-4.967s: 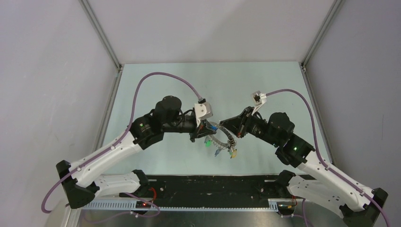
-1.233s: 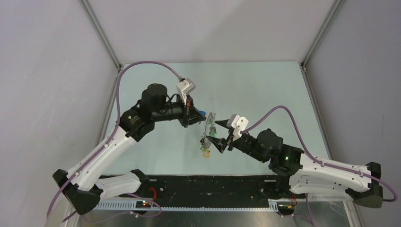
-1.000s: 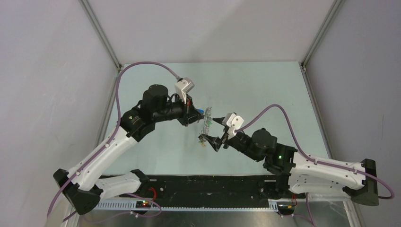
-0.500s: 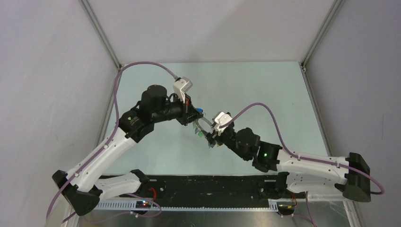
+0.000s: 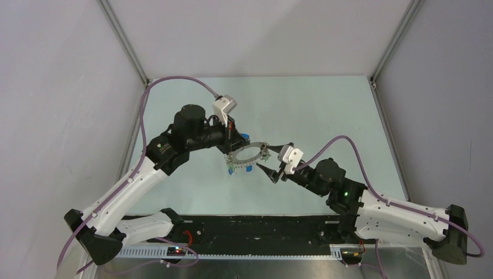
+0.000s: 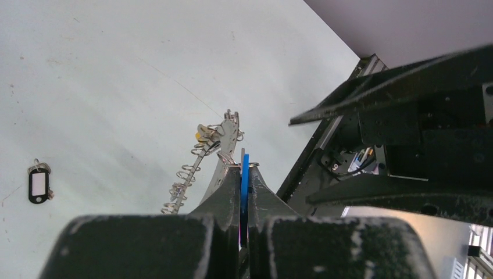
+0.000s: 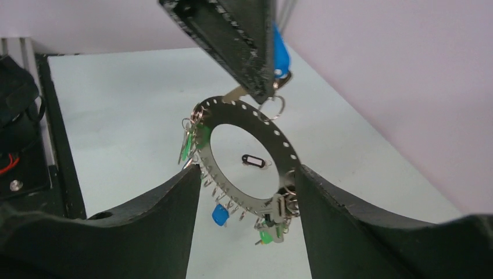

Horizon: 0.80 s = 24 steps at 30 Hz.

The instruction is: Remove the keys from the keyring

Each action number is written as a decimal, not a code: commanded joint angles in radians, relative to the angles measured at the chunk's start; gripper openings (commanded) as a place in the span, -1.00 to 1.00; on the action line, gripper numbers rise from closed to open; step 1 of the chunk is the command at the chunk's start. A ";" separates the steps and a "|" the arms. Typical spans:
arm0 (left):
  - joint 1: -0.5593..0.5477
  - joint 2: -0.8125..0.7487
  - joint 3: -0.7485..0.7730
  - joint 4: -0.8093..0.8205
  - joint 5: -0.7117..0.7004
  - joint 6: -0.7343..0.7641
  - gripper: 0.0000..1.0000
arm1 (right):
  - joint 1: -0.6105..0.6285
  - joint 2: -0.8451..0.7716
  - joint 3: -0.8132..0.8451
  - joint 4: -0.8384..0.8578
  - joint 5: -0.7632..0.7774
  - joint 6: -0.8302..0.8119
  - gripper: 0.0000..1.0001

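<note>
two arms (image 5: 139,180) (image 5: 395,209) bend inward, left tool (image 5: 231,150) pinching a blue key (image 7: 280,53).

The tabletop (image 5: 325,104) is a flat, pale mint-green sheet. In the left wrist view it shows a few faint specks and one thin scratch line. A black strip (image 5: 261,228) runs along its near edge, behind both end effectors, and the arm bases sit there.

One thing lies directly on the green surface: a small black tag (image 6: 38,185) with a white window and a little metal ring at one end. It lies flat, well below the left end effector (image 6: 243,170) and off to the side of its fingertips. From the right wrist the tag (image 7: 253,160) is on the surface beyond the right end effector (image 7: 247,174), in line with the gap between its fingers.
</note>
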 commanded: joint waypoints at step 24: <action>0.002 -0.026 -0.009 0.029 0.128 -0.142 -0.99 | -0.060 0.220 -0.011 0.409 -0.119 -0.148 -0.55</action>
